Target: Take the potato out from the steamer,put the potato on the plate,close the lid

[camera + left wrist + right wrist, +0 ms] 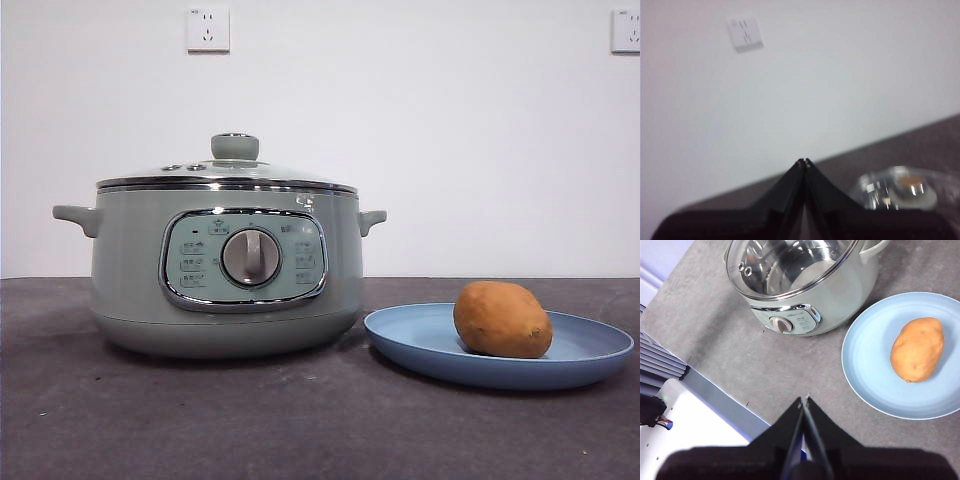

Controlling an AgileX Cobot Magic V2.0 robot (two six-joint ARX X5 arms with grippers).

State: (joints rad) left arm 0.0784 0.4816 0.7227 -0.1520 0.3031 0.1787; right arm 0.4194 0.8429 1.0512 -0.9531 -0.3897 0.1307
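The sage-green steamer (225, 270) stands on the dark table with the glass lid (230, 175) resting on it, knob on top. The orange-brown potato (502, 319) lies on the light-blue plate (420, 340) to the steamer's right. In the right wrist view the steamer (810, 295), lid (785, 265), potato (918, 349) and plate (865, 375) show from above. My right gripper (804, 400) is shut and empty, raised well above the table in front of the steamer. My left gripper (803, 161) is shut and empty, raised, with the lid (900, 190) low beside it.
The white wall behind carries two sockets (208, 30), (626, 30). In the right wrist view the table's front edge (715, 395) runs diagonally, with a white base and cables (655, 415) beyond it.
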